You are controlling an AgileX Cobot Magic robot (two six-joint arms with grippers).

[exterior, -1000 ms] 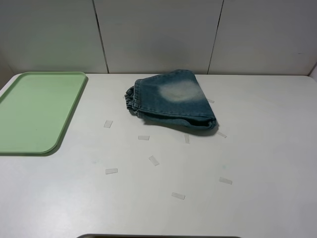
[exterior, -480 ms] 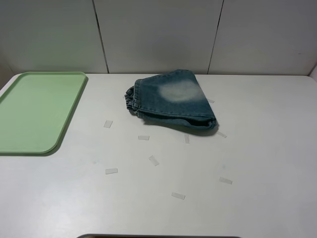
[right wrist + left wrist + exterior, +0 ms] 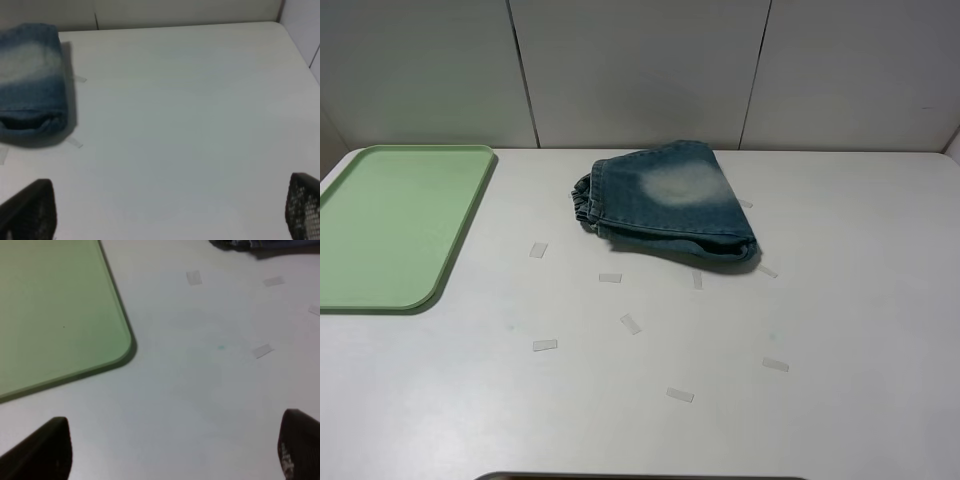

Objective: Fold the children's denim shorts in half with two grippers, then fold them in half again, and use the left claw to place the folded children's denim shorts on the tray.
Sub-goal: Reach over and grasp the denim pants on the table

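Observation:
The children's denim shorts (image 3: 665, 200) lie folded into a thick bundle at the back middle of the white table, gathered waistband to the left and a faded pale patch on top. The pale green tray (image 3: 390, 225) lies flat at the far left with nothing on it. Neither arm shows in the exterior high view. In the left wrist view my left gripper (image 3: 175, 450) is open and empty above bare table, near the tray's corner (image 3: 120, 340); an edge of the shorts (image 3: 260, 244) shows far off. My right gripper (image 3: 167, 210) is open and empty, with the shorts (image 3: 30, 80) well away.
Several small pale tape strips (image 3: 631, 323) lie scattered on the table in front of the shorts. A white panelled wall (image 3: 640, 70) closes the back. A dark rounded edge (image 3: 640, 476) shows at the table's front.

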